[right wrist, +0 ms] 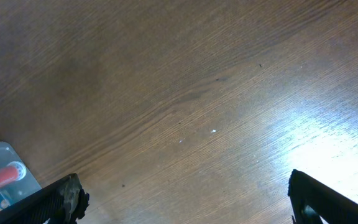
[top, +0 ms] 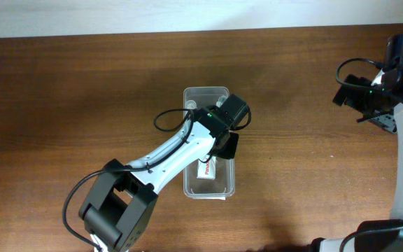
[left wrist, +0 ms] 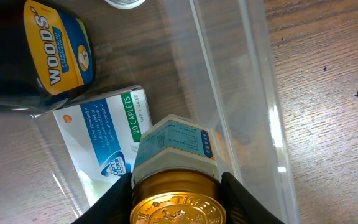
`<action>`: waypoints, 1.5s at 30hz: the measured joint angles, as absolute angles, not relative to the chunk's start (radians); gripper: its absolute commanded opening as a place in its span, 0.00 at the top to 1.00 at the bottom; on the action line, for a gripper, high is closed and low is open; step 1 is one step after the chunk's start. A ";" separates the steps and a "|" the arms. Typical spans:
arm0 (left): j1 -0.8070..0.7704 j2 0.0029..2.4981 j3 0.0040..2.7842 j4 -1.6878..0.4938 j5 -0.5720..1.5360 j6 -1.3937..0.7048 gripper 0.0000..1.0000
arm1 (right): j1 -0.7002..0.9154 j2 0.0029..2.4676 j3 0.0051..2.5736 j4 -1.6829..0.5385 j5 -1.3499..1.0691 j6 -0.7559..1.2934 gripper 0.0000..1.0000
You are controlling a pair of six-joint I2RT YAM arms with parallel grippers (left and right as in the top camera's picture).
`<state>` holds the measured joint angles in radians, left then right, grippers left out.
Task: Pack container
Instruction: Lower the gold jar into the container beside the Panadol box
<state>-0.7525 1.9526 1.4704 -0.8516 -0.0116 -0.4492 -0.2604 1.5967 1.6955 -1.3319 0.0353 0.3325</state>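
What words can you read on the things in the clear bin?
"WOODS'": on the dark bottle, on its blue and yellow label.
"20 CAPLETS" and "Panadol": on the white carton.
"TIGER": on the small bottle's gold lid.
The carton's small print and the gold-lidded bottle label: too small or blurred to read.

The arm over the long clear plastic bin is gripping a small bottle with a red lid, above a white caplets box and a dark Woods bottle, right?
Not quite: the lid is gold, not red, as the left wrist view shows. The rest holds: the left gripper grips the small bottle over the long clear plastic bin, above the white caplets box and dark Woods bottle.
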 measured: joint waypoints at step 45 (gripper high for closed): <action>-0.770 1.943 1.472 -0.961 -0.079 -0.336 0.71 | -0.260 1.597 1.695 -1.332 0.035 0.333 0.02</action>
